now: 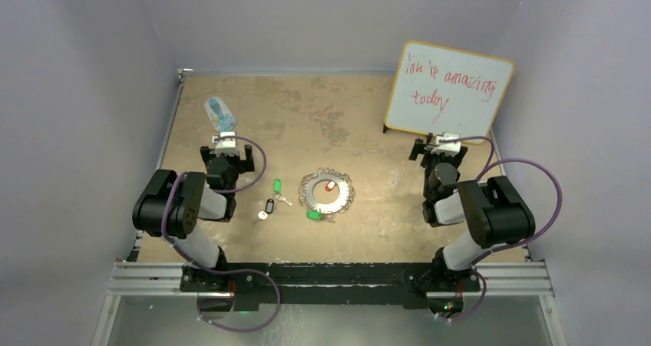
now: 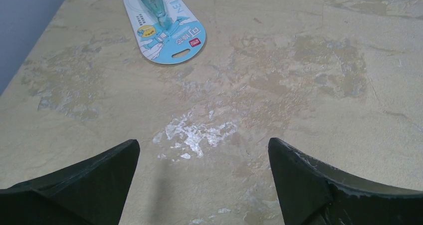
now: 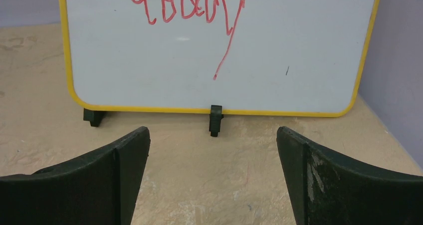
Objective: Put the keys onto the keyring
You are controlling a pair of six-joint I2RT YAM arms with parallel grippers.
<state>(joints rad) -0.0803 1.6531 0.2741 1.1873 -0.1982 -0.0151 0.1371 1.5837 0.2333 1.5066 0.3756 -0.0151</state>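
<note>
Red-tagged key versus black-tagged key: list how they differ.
Colour: the red-tagged key has a red tag, the black-tagged key a black one. Place: the red-tagged key lies within the outline of the keyring; the black-tagged key lies left of it, apart. Both lie flat, ungripped.

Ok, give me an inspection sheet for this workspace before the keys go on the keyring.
Surface: worn tan table, scuffed pale patches.
Job's things: keyring flat at centre; red-tagged key lying on it; green-tagged key at its near rim; second green-tagged key and black-tagged key loose to its left.
Clutter: blue-and-white packet far left; whiteboard standing far right.
Grippers: left pincer and right pincer open, empty.
Cables: purple cables loop off both arms, clear of the keys.
Surroundings: plain walls on three sides; metal rail at near edge.
</note>
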